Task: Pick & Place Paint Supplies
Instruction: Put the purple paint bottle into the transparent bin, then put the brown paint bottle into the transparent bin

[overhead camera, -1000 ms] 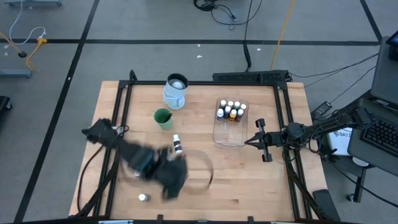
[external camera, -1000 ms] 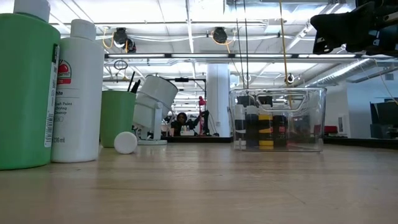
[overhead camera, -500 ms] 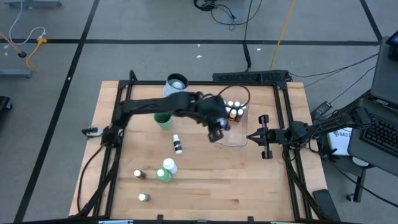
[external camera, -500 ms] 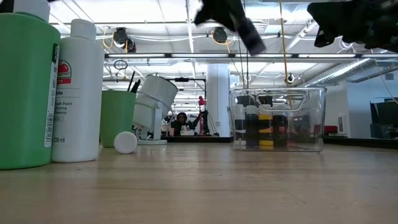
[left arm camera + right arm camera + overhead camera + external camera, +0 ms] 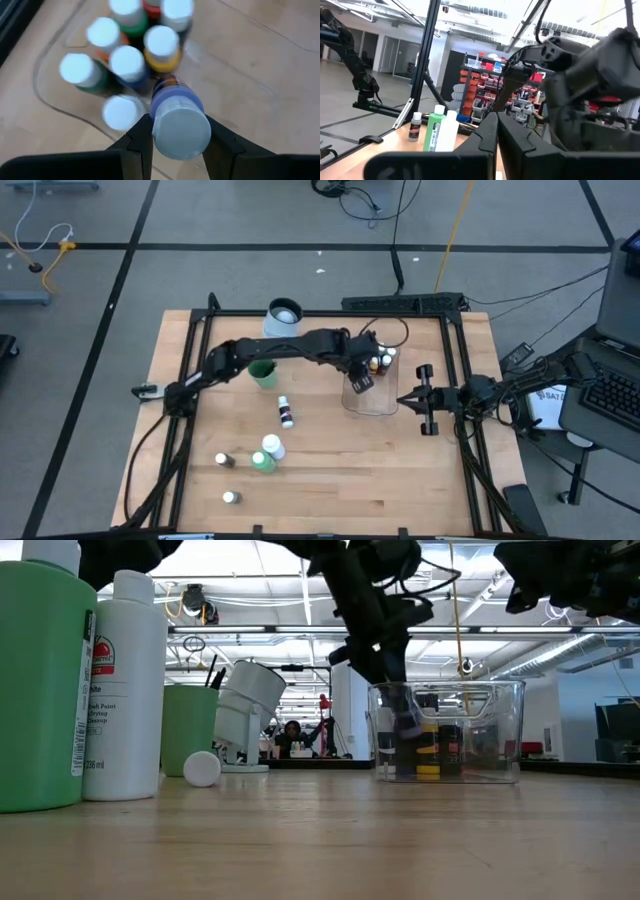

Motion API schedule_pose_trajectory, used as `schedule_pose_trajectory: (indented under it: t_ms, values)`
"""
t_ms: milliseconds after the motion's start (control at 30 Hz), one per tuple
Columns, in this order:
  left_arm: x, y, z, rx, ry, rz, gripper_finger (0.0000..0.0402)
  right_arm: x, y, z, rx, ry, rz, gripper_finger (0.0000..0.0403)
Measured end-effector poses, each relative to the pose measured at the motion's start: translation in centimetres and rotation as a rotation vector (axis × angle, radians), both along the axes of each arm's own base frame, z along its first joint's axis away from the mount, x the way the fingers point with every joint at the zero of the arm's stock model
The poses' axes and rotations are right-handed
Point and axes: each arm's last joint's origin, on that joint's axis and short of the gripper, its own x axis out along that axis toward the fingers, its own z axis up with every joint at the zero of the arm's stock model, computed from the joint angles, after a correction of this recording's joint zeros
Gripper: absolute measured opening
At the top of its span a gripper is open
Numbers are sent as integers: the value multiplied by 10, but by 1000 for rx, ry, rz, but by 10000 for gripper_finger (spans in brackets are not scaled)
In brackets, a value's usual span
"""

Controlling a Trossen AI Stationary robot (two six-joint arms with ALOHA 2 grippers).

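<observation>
1. Near the table's (image 5: 400, 470) front left corner, a tiny bottle (image 5: 230, 497) stands alone on the wood.
2. Just behind it, toward the left edge, another small bottle (image 5: 224, 461) stands beside a large green bottle (image 5: 263, 463) and a large white bottle (image 5: 271, 446), the two touching.
3. Nearer the middle, a dark small bottle (image 5: 286, 413) lies on its side.
4. Right of centre sits a clear plastic tub (image 5: 372, 402), with white-capped small bottles (image 5: 127, 62) clustered at its far end.
5. The left gripper (image 5: 172, 131) reaches over the tub's far end, clamped on a small blue bottle (image 5: 179, 119).
6. By the right edge, the right gripper (image 5: 406, 403) hovers beside the tub, fingers pressed together, holding nothing.
7. Toward the back edge stand a green cup (image 5: 262, 370) and a white mug (image 5: 283, 322).
</observation>
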Motion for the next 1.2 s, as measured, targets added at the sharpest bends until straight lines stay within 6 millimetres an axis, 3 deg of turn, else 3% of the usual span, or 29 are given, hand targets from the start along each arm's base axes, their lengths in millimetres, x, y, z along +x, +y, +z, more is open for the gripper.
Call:
schedule_pose_trajectory:
  t_ms: [200,433,833,1067,1200]
  values:
    - [2,12,-11,-31,7,50,119,0,0,1,-2,-16,-1,6]
    - [11,14,-39,-41,48,24,120,-1,0,2,-2,-20,-1,6]
    - [12,19,-42,-12,48,2,213,0,0,1,-7,-13,-2,6]
    - [4,12,-12,-18,22,-7,232,0,0,1,-6,-12,-2,6]
    - [-23,-6,33,-34,51,-26,232,0,0,0,-5,-5,-1,6]
